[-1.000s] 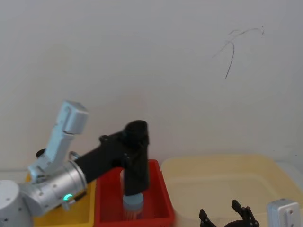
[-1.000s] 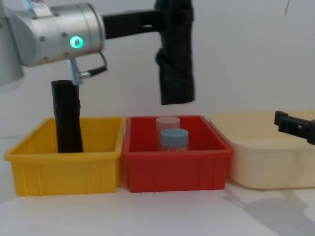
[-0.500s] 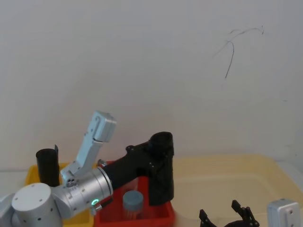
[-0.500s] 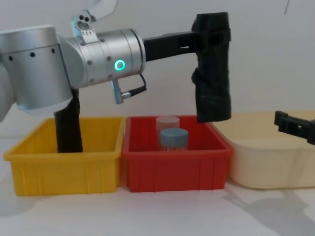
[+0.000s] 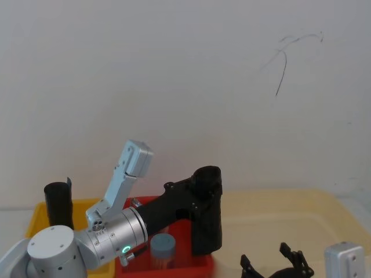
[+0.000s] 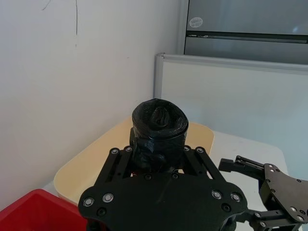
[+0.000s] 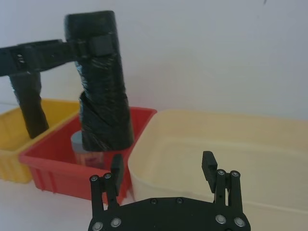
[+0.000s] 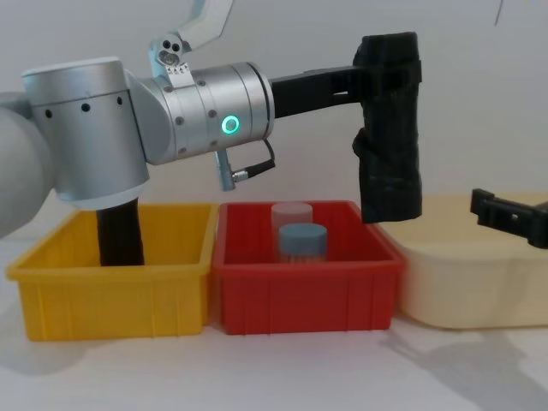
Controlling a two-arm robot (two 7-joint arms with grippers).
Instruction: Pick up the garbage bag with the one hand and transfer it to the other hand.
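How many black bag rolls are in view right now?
2. The garbage bag hangs clamped in the left gripper over the red bin's right end; a slimmer roll stands in the yellow bin. Others could be hidden behind the arm.

We can read no text, number or brand anywhere. A round sticker [image 6: 196, 21] sits on the grey cabinet [image 6: 250, 41], its print too small for us to make out. The pen scribble [image 5: 284, 66] on the wall [image 5: 145, 69] forms no letters.

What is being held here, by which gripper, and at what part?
The left gripper holds the garbage bag, clamped around its upper end just below the rim. The right gripper is open and empty.
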